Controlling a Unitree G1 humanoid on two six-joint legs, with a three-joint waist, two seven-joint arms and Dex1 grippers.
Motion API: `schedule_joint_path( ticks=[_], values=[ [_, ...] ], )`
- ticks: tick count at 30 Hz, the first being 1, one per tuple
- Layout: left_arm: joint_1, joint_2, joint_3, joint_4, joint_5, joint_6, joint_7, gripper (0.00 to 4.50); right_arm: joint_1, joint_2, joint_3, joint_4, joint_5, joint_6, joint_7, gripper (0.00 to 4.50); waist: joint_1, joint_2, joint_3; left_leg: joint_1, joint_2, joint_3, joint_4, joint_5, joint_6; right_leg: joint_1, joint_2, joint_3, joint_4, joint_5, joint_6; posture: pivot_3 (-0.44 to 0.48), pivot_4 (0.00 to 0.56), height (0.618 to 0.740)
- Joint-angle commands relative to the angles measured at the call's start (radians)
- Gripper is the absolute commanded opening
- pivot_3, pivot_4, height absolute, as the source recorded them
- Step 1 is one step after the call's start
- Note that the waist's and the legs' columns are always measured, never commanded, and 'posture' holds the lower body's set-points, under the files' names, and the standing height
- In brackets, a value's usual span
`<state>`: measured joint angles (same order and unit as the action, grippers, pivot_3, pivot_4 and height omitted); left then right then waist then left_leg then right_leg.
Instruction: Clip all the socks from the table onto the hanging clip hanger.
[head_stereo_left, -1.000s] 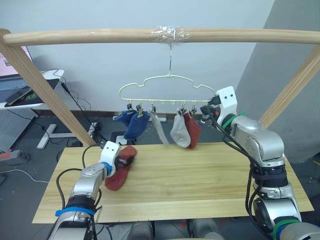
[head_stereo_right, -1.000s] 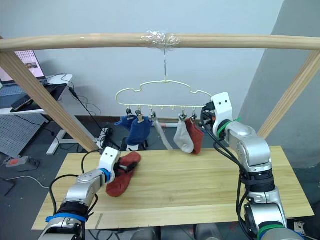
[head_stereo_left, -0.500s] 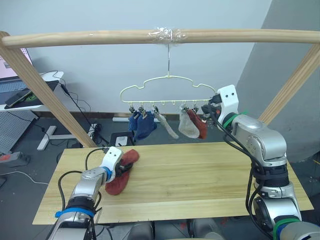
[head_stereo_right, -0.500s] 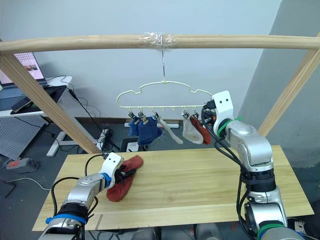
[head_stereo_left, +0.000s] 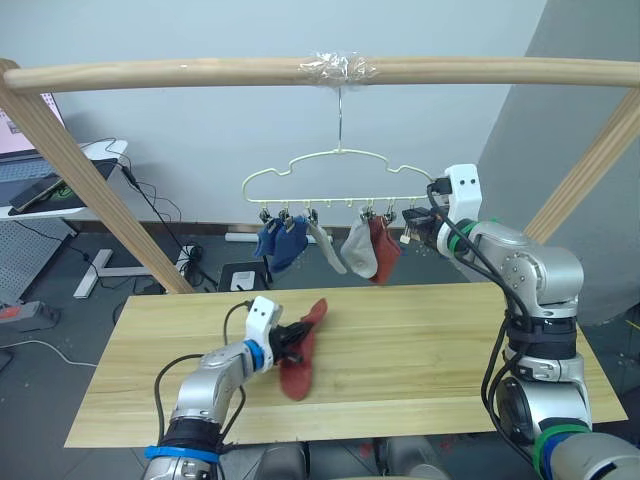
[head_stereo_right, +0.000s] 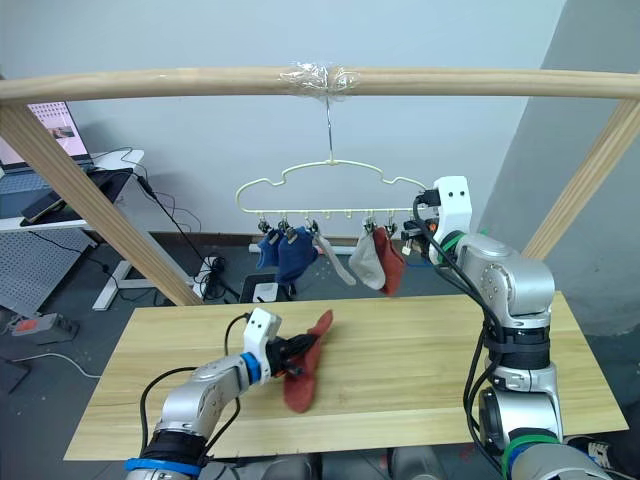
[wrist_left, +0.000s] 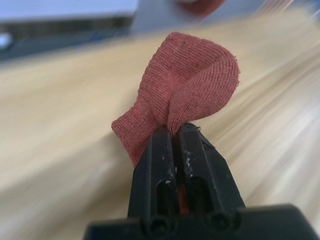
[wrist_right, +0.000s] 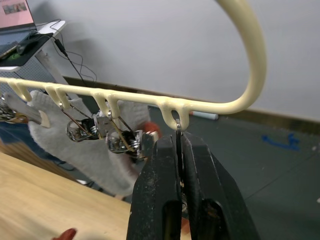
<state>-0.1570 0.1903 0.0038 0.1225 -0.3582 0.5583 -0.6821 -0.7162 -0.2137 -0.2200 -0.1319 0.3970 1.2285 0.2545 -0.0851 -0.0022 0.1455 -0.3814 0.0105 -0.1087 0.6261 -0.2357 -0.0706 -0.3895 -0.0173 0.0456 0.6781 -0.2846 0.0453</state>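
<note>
- Left eye view: the left gripper (head_stereo_left: 290, 343) has carried a red sock (head_stereo_left: 301, 348) from the desk's left side toward its middle since a second ago. Its jaws are clamped on the sock's upper end, while the lower end trails on the desk (head_stereo_left: 420, 340). Above, the hanger (head_stereo_left: 335, 180) hangs by its hook from a wooden pole (head_stereo_left: 200, 72). Five socks are already clipped on: two blue socks (head_stereo_left: 280, 243) at the left, a grey sock (head_stereo_left: 325, 243) next, then another grey sock (head_stereo_left: 358, 249) and a second red sock (head_stereo_left: 383, 248). The hung socks, flung sideways half a second ago, now hang closer to straight down.
- Right eye view: the right gripper (head_stereo_right: 418, 228) sits at the hanger's right end, just beyond the hung red sock. That arm has turned a little compared with the earlier frames.
- Left wrist view: the black jaws are pinched together on a fold of the red sock, which bulges out above the fingertips (wrist_left: 161, 140). Blurred desk planks lie behind.
- Right wrist view: the jaws are closed on the metal clip (wrist_right: 178, 131) hanging from the last loop of the hanger's bottom rail, just inside its curved right end. Neighbouring clips hold a grey sock behind them.
</note>
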Motion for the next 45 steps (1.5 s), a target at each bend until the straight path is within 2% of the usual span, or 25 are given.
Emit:
schedule_joint_path(
  ticks=[1, 5, 10, 17, 32, 35, 39, 45],
  values=[
    [-0.042, -0.062, -0.04, -0.182, -0.069, 0.055, 0.035, 0.01, -0.094, 0.099, -0.201, -0.017, 0.058, 0.219, -0.088, 0.0, 0.0, 0.0, 0.0, 0.0, 0.0, 0.0, 0.0, 0.0, 0.0, 0.0, 0.0, 0.0, 0.0, 0.0, 0.0, -0.091, 0.105, 0.74],
    [-0.08, -0.098, -0.107, -0.263, -0.06, 0.061, 0.054, 0.01, -0.171, 0.174, -0.335, -0.032, 0.037, 0.359, -0.148, 0.0, -0.001, 0.0, 0.0, 0.0, 0.0, 0.0, 0.0, 0.0, 0.0, 0.0, 0.0, 0.0, 0.0, 0.001, -0.001, -0.101, 0.106, 0.74],
    [-0.129, -0.141, -0.127, -0.261, -0.061, 0.036, 0.089, 0.01, -0.2, 0.22, -0.39, -0.04, 0.033, 0.386, -0.192, 0.0, -0.005, 0.001, 0.0, 0.0, 0.0, 0.0, -0.001, 0.0, 0.0, 0.0, 0.001, 0.0, -0.001, 0.001, -0.001, -0.111, 0.106, 0.74],
    [-0.152, -0.174, -0.127, -0.225, -0.053, -0.004, 0.124, 0.01, -0.203, 0.238, -0.404, -0.047, 0.047, 0.386, -0.223, 0.0, -0.01, 0.001, 0.0, -0.001, 0.0, 0.001, -0.001, 0.0, 0.0, 0.0, 0.001, 0.001, -0.003, 0.0, 0.0, -0.122, 0.107, 0.74],
    [-0.199, -0.177, -0.138, -0.156, -0.015, -0.09, 0.151, 0.01, -0.184, 0.253, -0.397, -0.06, 0.113, 0.386, -0.272, 0.0, -0.019, 0.001, 0.0, -0.002, 0.0, 0.001, -0.001, 0.0, 0.0, 0.0, 0.001, 0.0, -0.004, 0.0, 0.0, -0.125, 0.111, 0.74],
    [-0.203, -0.18, -0.143, -0.155, -0.011, -0.096, 0.151, 0.0, -0.186, 0.256, -0.403, -0.062, 0.119, 0.386, -0.28, 0.75, -0.021, 0.001, 0.0, -0.002, 0.0, 0.001, -0.001, 0.0, 0.0, 0.0, 0.001, 0.0, -0.005, 0.0, 0.0, -0.125, 0.114, 0.74],
    [-0.203, -0.177, -0.147, -0.175, -0.025, -0.081, 0.137, 0.0, -0.188, 0.243, -0.408, -0.067, 0.125, 0.386, -0.272, 2.26, -0.023, 0.001, 0.0, -0.002, 0.0, 0.001, -0.001, 0.0, 0.0, 0.0, 0.001, 0.0, -0.005, 0.0, 0.0, -0.122, 0.112, 0.74],
    [-0.187, -0.165, -0.154, -0.214, -0.112, 0.03, 0.082, 1.64, -0.168, 0.204, -0.431, -0.126, 0.15, 0.386, -0.211, 4.39, -0.025, 0.001, 0.0, -0.003, 0.0, 0.001, -0.002, 0.0, 0.0, -0.001, 0.001, 0.0, -0.006, 0.0, 0.001, -0.14, 0.108, 0.74]
  ],
)
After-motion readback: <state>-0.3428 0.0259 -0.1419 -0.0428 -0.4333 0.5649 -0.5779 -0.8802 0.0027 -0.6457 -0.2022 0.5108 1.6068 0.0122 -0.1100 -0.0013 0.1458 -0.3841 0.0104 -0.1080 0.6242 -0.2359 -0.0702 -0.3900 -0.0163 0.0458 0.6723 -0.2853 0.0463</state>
